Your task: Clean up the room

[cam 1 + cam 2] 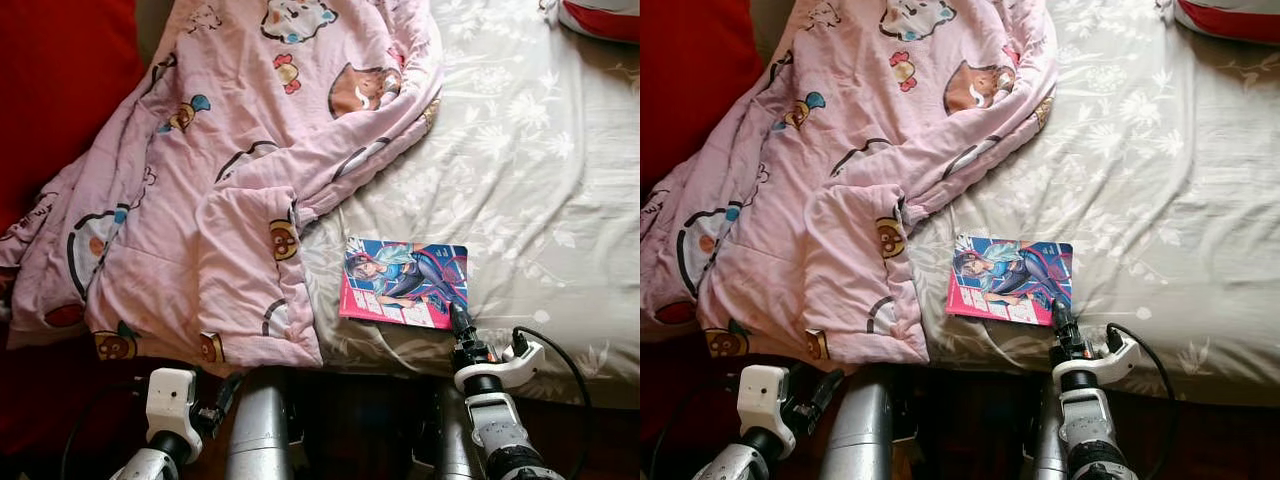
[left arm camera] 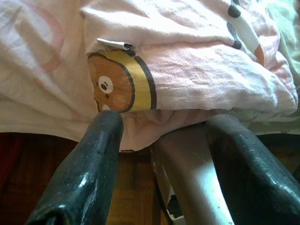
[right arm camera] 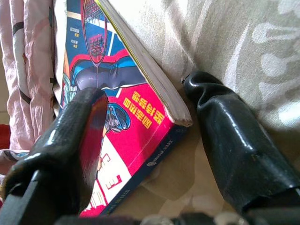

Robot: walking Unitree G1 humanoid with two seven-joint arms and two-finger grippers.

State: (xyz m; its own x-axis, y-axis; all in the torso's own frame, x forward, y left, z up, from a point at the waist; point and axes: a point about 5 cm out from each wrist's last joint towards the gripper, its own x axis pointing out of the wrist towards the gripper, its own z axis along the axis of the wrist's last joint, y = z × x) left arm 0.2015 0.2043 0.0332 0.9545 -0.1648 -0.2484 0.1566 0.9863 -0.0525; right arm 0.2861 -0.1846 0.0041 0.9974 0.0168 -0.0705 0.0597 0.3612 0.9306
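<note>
Right gripper (image 3: 145, 136), fingers spread (not yet closed), straddles the comic book's (image 1: 405, 282) corner; pink blanket (image 1: 230, 180) remains rumpled, cleanup barely begun.

— Where are we standing?

— In a bedroom of a home. Before us lies a bed (image 1: 560, 180) with a grey sheet printed in pale flowers.

— What else tells us so?

— A pink quilt (image 1: 230, 170) with cartoon bears is rumpled over the left half, and a comic book (image 1: 405, 282) rests on the sheet near the edge. At the far right we see a corner of a red-and-white pillow (image 1: 600, 18).
</note>
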